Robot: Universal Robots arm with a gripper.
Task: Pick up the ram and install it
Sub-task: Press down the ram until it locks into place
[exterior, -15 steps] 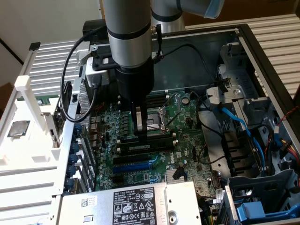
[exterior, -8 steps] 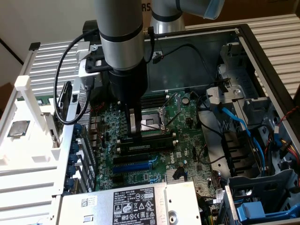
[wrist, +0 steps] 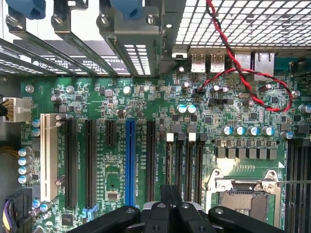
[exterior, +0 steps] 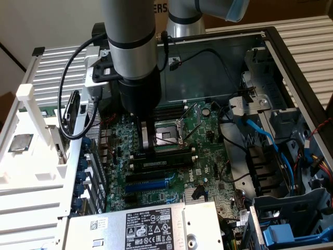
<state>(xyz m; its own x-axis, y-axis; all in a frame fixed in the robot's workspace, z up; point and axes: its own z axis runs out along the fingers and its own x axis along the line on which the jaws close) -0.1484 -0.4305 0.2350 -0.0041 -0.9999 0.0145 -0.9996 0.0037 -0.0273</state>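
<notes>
My gripper (exterior: pixel 148 150) reaches down into the open computer case, its two fingers pressed together with nothing between them. The tips rest at the row of long black memory slots (exterior: pixel 161 156) on the green motherboard (exterior: pixel 156 195). A long dark stick with a pale label, which looks like the ram (exterior: pixel 158 164), stands in a slot just in front of the fingertips. In the wrist view the shut gripper (wrist: pixel 171 191) sits over the near end of the memory slots (wrist: pixel 184 160). From there I cannot tell the ram apart from the slots.
The open processor socket (exterior: pixel 169 136) lies right beside the fingers. A square silver chip (exterior: pixel 21 141) rests on the white rack at the exterior view's left. Blue and black cables (exterior: pixel 265 138) and drive bays crowd the right. The power supply (exterior: pixel 145 229) is in front.
</notes>
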